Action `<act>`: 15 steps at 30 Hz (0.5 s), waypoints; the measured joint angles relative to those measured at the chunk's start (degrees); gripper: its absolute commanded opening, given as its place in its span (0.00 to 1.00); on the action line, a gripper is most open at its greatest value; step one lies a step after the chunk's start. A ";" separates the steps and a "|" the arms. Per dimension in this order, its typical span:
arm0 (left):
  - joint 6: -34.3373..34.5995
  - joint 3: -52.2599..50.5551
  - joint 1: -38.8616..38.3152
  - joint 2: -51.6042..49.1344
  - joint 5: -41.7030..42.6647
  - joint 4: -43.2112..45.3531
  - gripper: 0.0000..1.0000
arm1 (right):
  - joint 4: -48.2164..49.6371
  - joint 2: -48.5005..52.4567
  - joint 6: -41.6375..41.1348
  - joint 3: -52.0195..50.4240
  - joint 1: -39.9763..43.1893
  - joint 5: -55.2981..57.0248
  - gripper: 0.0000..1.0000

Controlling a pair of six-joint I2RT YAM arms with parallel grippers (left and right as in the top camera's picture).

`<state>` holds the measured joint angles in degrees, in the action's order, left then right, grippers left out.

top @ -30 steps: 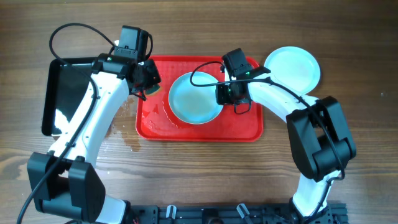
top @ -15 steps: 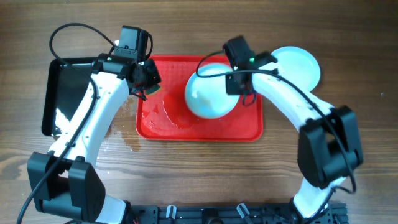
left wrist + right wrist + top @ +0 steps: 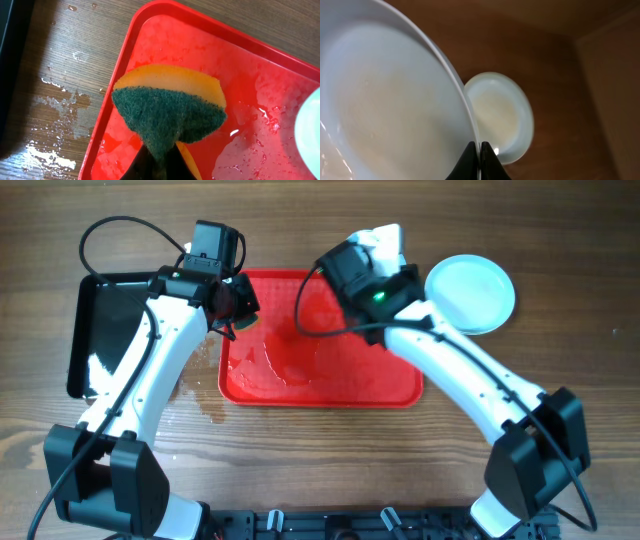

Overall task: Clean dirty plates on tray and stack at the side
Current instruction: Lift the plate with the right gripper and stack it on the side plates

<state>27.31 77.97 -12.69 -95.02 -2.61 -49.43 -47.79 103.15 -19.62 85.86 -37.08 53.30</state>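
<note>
My right gripper (image 3: 480,150) is shut on the rim of a pale blue-white plate (image 3: 385,100) and holds it tilted, up in the air. In the overhead view only a white sliver of this plate (image 3: 388,236) shows past the raised right arm, above the back edge of the red tray (image 3: 320,385). Another pale plate (image 3: 470,292) lies on the table right of the tray; it also shows below the held one in the right wrist view (image 3: 502,112). My left gripper (image 3: 160,162) is shut on a green-and-yellow sponge (image 3: 170,110) over the tray's wet back left corner (image 3: 150,30).
A glossy black tray (image 3: 100,330) lies left of the red tray. Water drops sit on the wood (image 3: 205,395) by the red tray's left edge. The red tray's surface is wet with no plate on it.
My right gripper has lifted the plate off the red tray and swung it up and toward the back right. The left arm and sponge have not moved.
</note>
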 measured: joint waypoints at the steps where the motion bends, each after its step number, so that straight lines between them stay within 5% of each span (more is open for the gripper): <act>1: 0.02 0.00 0.00 -0.02 0.00 0.02 0.04 | 0.52 0.00 0.04 0.00 -1.33 2.93 0.04; 15: 0.02 0.00 0.00 -0.02 0.00 0.13 0.04 | 3.30 0.00 1.53 0.00 -8.04 16.46 0.04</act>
<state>27.33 77.97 -12.69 -95.04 -2.61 -49.30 -44.49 103.15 -18.09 85.86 -45.12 69.76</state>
